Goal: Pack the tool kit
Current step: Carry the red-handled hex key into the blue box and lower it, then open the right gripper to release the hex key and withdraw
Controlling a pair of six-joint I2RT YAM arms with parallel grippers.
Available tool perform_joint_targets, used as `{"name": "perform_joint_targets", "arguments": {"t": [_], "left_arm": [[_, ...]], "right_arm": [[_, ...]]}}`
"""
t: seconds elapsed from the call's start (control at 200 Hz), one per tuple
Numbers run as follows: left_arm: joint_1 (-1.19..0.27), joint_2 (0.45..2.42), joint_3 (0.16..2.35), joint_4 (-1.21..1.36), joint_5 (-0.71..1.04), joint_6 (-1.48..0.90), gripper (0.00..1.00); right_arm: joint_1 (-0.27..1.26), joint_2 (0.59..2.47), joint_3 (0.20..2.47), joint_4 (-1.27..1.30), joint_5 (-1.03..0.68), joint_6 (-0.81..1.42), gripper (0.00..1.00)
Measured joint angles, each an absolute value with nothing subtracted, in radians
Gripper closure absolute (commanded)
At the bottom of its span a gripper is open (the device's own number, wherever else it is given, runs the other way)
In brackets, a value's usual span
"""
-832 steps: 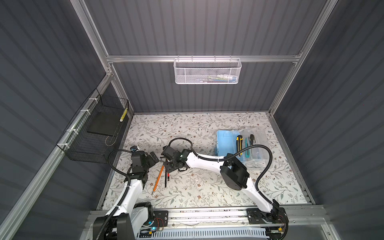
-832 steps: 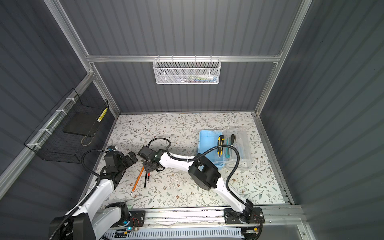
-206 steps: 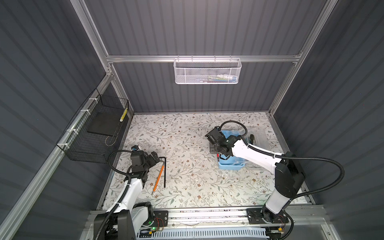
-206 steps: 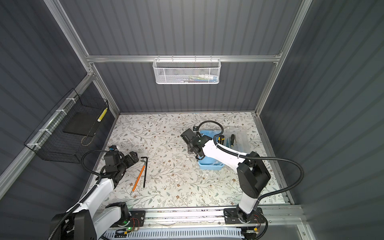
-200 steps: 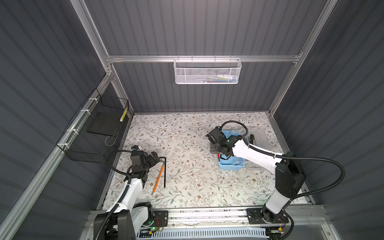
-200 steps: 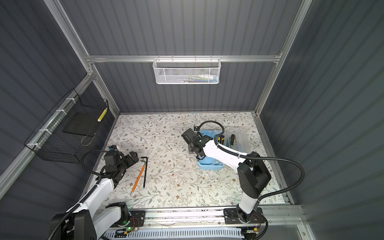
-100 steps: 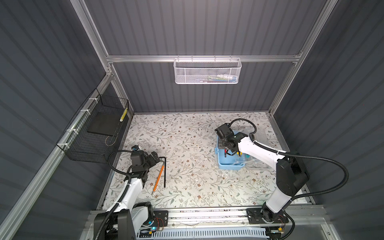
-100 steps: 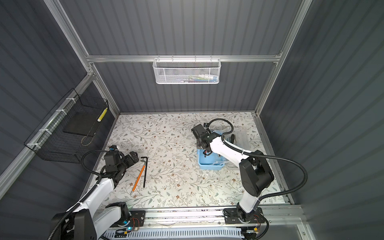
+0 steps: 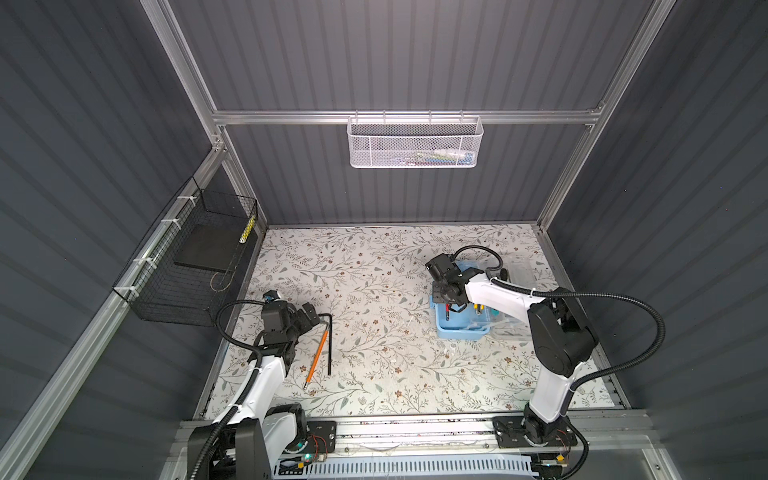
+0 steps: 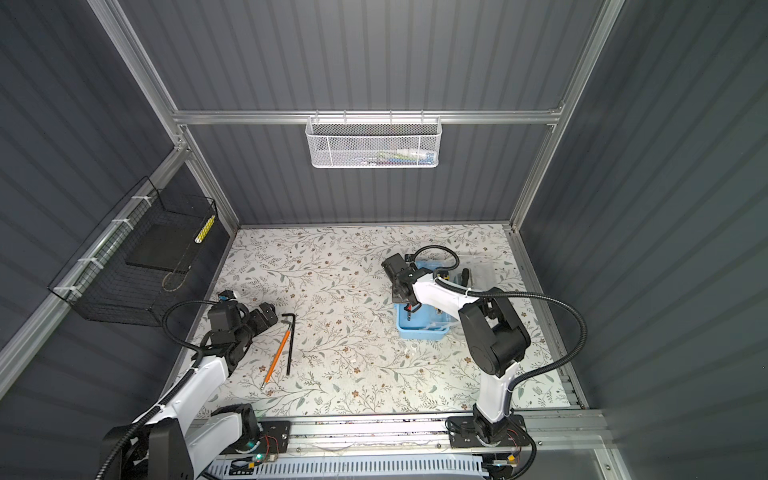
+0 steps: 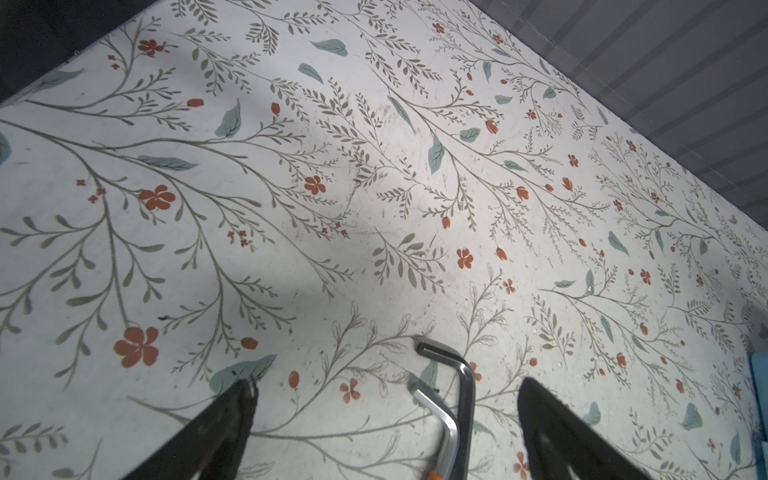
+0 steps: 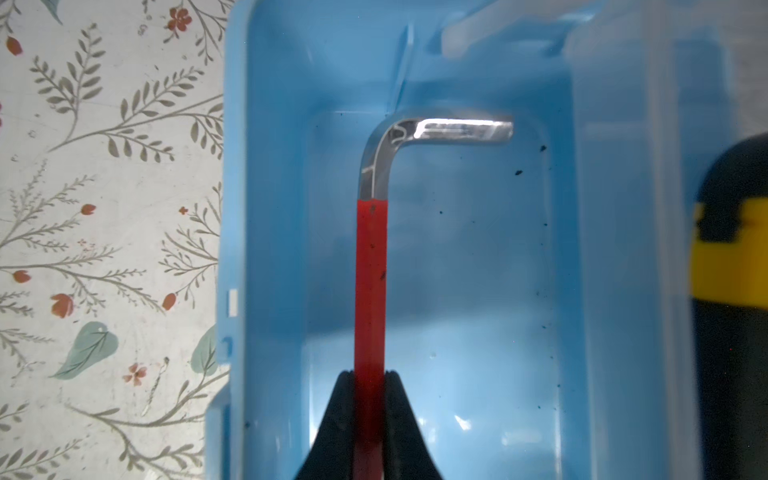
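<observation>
Jaws of my left gripper (image 11: 388, 386) stand spread wide beside the bent ends of a black L-shaped hex key (image 11: 467, 386) and an orange-sleeved silver hex key (image 11: 436, 411) on the floral tabletop (image 11: 291, 187). Farther off, my right gripper (image 12: 370, 376) pinches a red-sleeved steel hex key (image 12: 371, 270) inside the light-blue plastic box (image 12: 237, 208).

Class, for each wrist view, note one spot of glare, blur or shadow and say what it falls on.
Right wrist view: glare whitens the metal bend of the red-sleeved hex key, and the black-and-yellow tool at the frame's edge is blurred. Left wrist view: a soft shadow band crosses the floral tabletop.
</observation>
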State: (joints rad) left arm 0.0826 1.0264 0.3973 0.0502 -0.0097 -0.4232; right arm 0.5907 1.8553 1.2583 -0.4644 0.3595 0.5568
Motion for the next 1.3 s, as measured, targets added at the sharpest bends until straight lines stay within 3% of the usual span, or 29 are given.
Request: {"name": "perform_joint_targets", "arguments": {"t": [0.3, 0.521, 0.956, 1.301], "left_arm": [[0.083, 1.026, 0.397, 0.051, -0.006, -0.423, 0.01], [0.083, 1.026, 0.397, 0.051, -0.006, -0.423, 0.01], [0.083, 1.026, 0.397, 0.051, -0.006, -0.423, 0.00], [0.083, 1.026, 0.397, 0.051, -0.006, -0.423, 0.00]], "right_arm": [[0.591, 1.923, 1.285, -0.464, 0.350, 0.549, 1.00], [0.589, 1.935, 1.297, -0.468, 0.346, 0.542, 0.82], [0.593, 1.935, 1.352, -0.502, 0.371, 0.521, 0.72], [0.741, 1.824, 1.410, -0.561, 0.388, 0.513, 0.53]]}}
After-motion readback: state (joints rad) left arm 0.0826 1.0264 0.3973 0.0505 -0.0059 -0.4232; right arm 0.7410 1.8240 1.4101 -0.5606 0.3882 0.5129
